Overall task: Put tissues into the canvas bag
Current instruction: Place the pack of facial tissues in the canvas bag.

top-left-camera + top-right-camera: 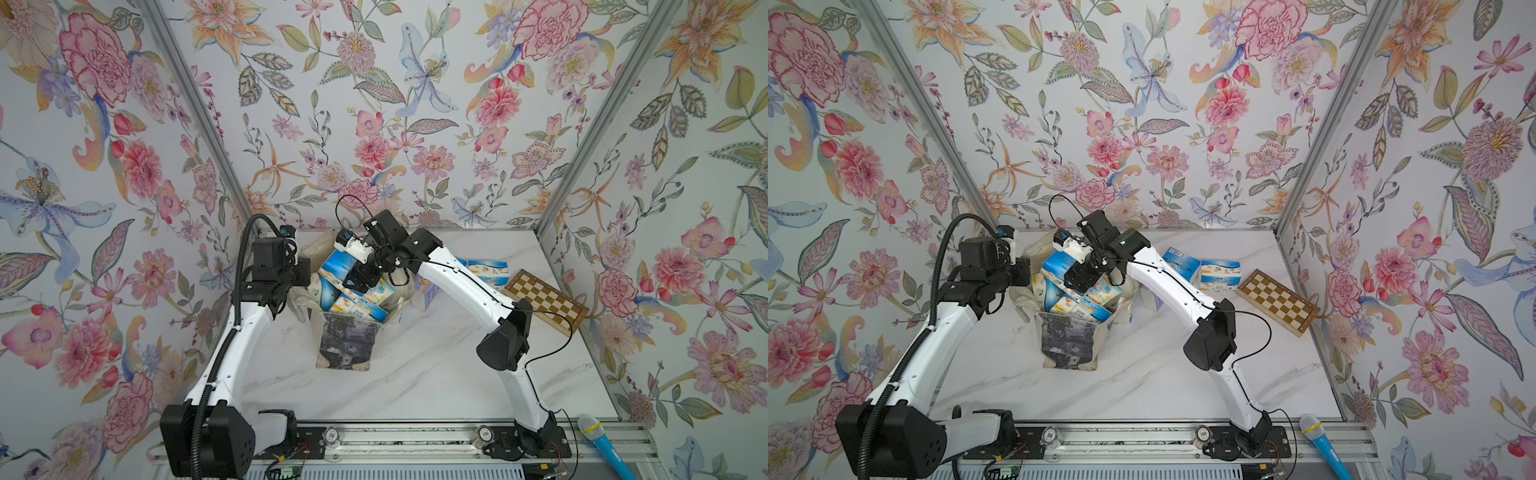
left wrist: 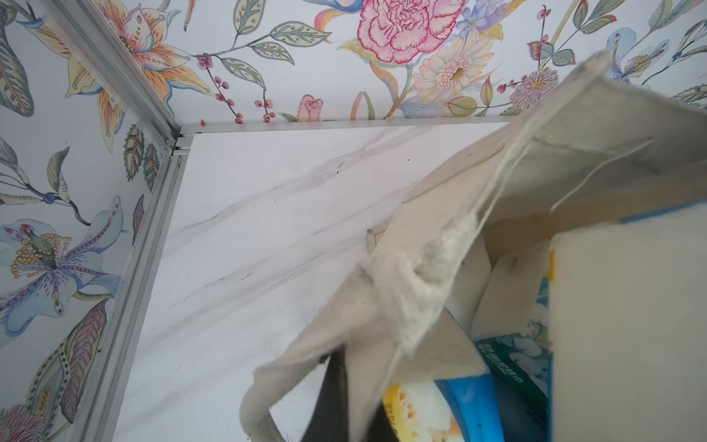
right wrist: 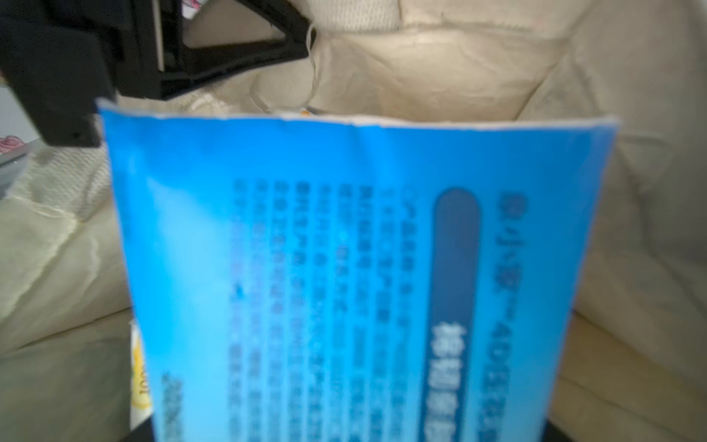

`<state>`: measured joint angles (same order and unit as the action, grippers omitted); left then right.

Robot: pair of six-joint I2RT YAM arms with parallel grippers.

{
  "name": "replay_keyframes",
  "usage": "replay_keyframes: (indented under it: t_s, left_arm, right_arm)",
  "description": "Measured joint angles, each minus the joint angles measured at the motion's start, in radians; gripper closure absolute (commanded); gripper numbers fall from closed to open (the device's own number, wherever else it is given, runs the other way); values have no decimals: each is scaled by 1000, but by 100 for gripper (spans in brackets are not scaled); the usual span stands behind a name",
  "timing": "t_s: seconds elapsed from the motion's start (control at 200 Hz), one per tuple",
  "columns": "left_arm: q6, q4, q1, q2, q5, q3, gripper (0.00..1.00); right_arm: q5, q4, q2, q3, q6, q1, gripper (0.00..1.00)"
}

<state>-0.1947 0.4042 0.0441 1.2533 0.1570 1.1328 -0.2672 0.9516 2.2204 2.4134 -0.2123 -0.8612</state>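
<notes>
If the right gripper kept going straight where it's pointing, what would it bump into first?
The right gripper grips a blue tissue pack, which leads. Straight ahead, that probably meets the canvas bag's cream inner wall first; depth is unclear.

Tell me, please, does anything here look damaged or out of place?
The canvas bag is frayed at the rim that the left gripper pinches. A blue microphone lies by the front rail, off the table, and a chessboard sits askew at the table's right edge; neither belongs to packing tissues.
</notes>
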Motion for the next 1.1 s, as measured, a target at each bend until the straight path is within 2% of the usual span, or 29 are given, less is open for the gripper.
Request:
replay_keyframes:
  t_s: [0.37, 0.736, 0.991, 1.096]
  left_arm:
    - [0, -17, 0, 17, 17, 0, 99]
    - [-3, -17, -5, 18, 22, 0, 99]
    - [-7, -17, -5, 18, 21, 0, 99]
    - [-7, -17, -5, 18, 22, 0, 99]
  right_arm:
    - [147, 32, 120, 151, -9, -9, 15]
    - [181, 31, 205, 231, -10, -21, 15]
    - [177, 18, 219, 251, -20, -48, 9]
    - [167, 16, 219, 251, -20, -48, 0]
